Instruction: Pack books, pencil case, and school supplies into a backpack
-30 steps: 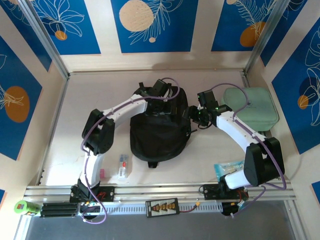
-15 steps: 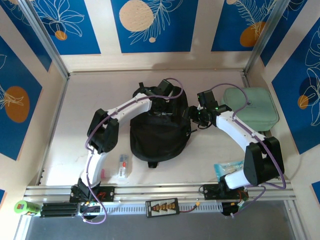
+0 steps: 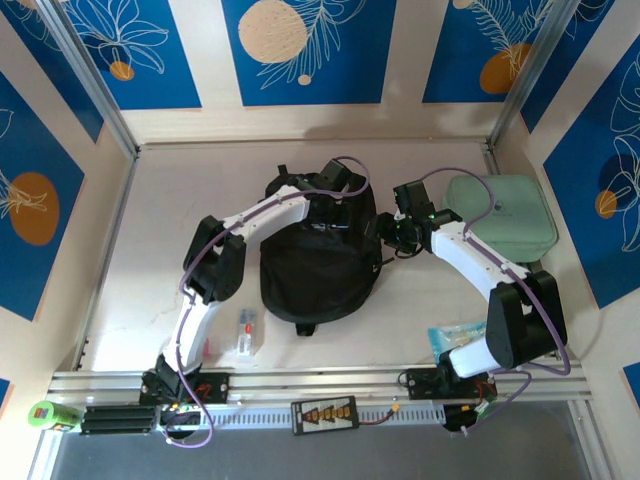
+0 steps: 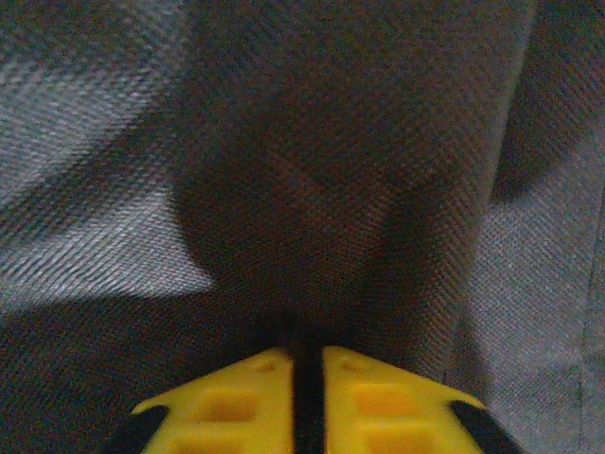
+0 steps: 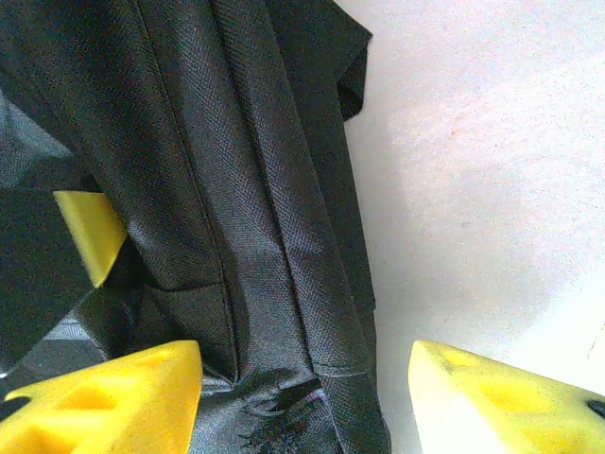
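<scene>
The black backpack (image 3: 315, 262) lies flat mid-table. My left gripper (image 3: 335, 203) is down on its upper part; in the left wrist view its yellow fingers (image 4: 364, 397) are shut, pinching a fold of the backpack fabric (image 4: 312, 218). At the backpack's right edge my right gripper (image 3: 393, 234) is open; its fingertips (image 5: 113, 397) straddle the seamed fabric edge (image 5: 284, 284) and bare table, gripping nothing. The mint-green pencil case (image 3: 503, 216) lies at the right. Small supplies (image 3: 246, 332) lie at the near left. The books are hidden.
A clear-blue plastic packet (image 3: 452, 336) lies by the right arm's base. A small pink item (image 3: 204, 347) sits near the left base. The white table (image 3: 170, 200) is walled by metal rails and blue-patterned panels.
The left arm has shifted slightly to the right over the backpack's top, and its gripper has shut on the fabric. The right arm has stayed put.
</scene>
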Controlling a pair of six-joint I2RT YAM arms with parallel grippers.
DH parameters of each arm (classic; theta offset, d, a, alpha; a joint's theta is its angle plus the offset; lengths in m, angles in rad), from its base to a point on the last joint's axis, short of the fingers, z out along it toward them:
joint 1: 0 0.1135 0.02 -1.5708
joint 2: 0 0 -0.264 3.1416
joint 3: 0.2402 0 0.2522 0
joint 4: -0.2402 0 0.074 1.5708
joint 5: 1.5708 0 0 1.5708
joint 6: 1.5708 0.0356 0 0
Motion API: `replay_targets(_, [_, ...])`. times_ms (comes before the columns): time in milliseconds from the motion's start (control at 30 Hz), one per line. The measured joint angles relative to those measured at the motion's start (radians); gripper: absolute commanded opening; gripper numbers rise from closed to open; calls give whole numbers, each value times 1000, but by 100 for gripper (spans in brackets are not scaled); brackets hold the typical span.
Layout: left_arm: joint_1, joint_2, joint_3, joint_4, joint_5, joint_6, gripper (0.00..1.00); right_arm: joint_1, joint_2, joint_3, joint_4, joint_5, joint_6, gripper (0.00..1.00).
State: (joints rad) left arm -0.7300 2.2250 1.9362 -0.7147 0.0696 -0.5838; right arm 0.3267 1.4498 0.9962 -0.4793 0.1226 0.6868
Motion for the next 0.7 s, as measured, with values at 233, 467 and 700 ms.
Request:
replay_targets(233, [0, -55, -63, 31, -29, -6, 0, 0, 62, 0, -16, 14, 0, 59])
replay_targets(467, [-1, -184, -167, 71, -52, -10, 0, 0, 134, 9, -31, 26, -4, 54])
replay_targets(700, [-1, -234, -224, 79, -102, -2, 0, 7, 170, 38, -38, 24, -26, 36])
